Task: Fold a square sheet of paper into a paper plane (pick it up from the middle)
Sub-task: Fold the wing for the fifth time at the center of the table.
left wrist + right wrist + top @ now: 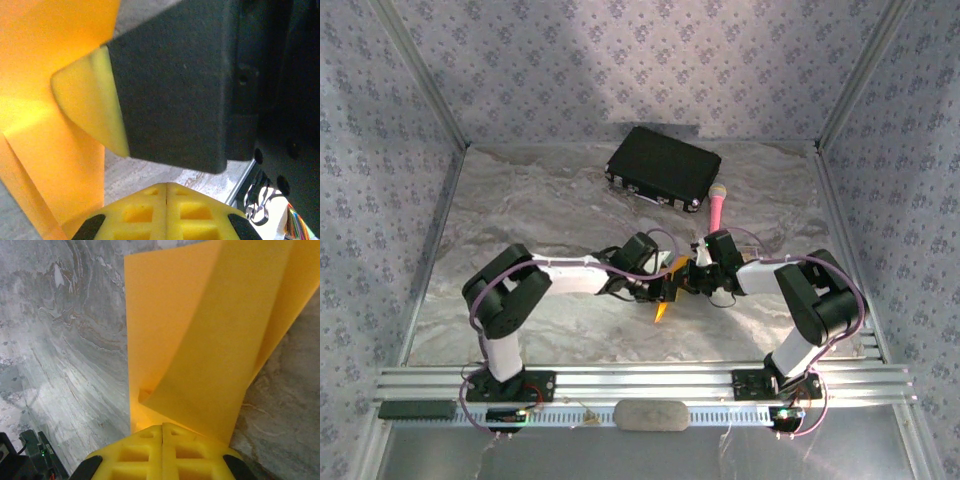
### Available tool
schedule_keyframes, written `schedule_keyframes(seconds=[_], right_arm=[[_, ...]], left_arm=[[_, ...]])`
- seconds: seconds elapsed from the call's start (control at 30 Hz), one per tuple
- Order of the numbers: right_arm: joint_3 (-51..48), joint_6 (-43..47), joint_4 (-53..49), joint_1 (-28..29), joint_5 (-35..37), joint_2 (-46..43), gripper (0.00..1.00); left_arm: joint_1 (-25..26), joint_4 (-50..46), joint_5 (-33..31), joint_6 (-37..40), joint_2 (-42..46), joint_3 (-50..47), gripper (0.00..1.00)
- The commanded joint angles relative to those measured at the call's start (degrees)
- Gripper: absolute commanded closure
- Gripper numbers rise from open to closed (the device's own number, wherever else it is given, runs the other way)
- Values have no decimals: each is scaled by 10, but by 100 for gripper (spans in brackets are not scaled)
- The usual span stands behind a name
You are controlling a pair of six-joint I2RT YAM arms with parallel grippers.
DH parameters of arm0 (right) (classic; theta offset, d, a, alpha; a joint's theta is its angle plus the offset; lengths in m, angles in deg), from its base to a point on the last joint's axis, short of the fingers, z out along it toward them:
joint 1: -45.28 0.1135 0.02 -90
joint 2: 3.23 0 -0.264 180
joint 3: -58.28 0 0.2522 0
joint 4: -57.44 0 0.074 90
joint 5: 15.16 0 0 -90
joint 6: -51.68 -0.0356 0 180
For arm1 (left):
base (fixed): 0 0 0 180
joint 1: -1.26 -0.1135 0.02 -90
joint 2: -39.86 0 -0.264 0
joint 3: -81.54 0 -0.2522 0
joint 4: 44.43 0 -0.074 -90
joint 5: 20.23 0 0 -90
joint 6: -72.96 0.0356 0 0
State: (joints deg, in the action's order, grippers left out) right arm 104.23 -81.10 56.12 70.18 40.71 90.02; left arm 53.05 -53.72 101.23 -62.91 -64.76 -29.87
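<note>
The square sheet of paper (663, 312) is orange-yellow, folded and creased. Its pointed end hangs just below the two grippers at mid-table. My right gripper (163, 426) is shut on the paper (210, 330), whose folded layers fan out from the yellow fingertips over the marble table. My left gripper (166, 187) is shut with nothing visible in its seam. The paper (45, 100) stands beside it on the left. The right gripper's black finger with its yellow pad (90, 105) hangs just ahead of the left gripper. From above, the left gripper (665, 288) and right gripper (688, 278) nearly touch. I cannot tell whether the folds make a paper plane.
A black case (663, 168) lies at the back of the table. A pink microphone (717, 207) lies by its right corner. Patterned walls enclose the marble table (520, 220) on three sides. An aluminium rail (640, 382) with the arm bases runs along the near edge.
</note>
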Motion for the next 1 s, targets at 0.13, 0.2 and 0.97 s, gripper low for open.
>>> schedule_keyframes(seconds=[0.13,0.2,0.97], right_arm=[[-16,7,-61,3,50,10,95],[-16,7,-61,4,51,10,95],[-14,9,-60,4,54,21,95]], left_arm=[[-6,-10,10,26,-37,21,100],[-6,-14,12,27,-44,15,100],[30,-109,-40,73,18,-88,100]])
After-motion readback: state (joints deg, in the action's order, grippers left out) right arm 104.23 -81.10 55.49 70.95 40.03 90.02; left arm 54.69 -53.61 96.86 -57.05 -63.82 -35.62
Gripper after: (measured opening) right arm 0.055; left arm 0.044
